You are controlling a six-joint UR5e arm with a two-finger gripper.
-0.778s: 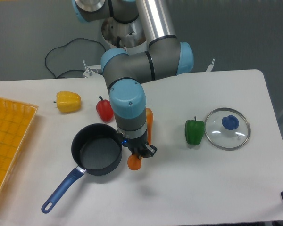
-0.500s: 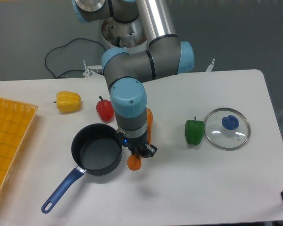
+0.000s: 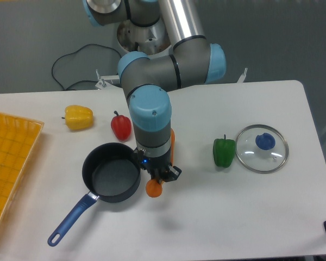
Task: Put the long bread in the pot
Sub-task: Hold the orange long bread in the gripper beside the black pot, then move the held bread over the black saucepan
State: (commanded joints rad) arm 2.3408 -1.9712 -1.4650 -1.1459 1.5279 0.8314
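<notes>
Fingers (image 3: 162, 175) sit well above the counter (image 3: 233, 206), just right of the pot (image 3: 112, 172), and you can see them closed around the long bread (image 3: 154, 187). Only the loaf's two ends show: one rounded orange end pokes out below the fingers, toward you, and a sliver of the other shows behind the wrist on its right side; the middle is hidden by the arm. Your pot holds nothing; its black floor is bare, and its blue handle runs down to the left with the loop end nearest the counter's front edge. The bread's near end lies just outside the pot's right rim, not over it. At the far left, the yellow tray (image 3: 11, 157) shows only its gridded floor where it is in view. To the right, the glass lid (image 3: 262, 148) lies flat on the counter, with the green pepper (image 3: 224, 153) right beside it. The red pepper (image 3: 120, 126) and yellow pepper (image 3: 79, 117) lie behind the pot.
</notes>
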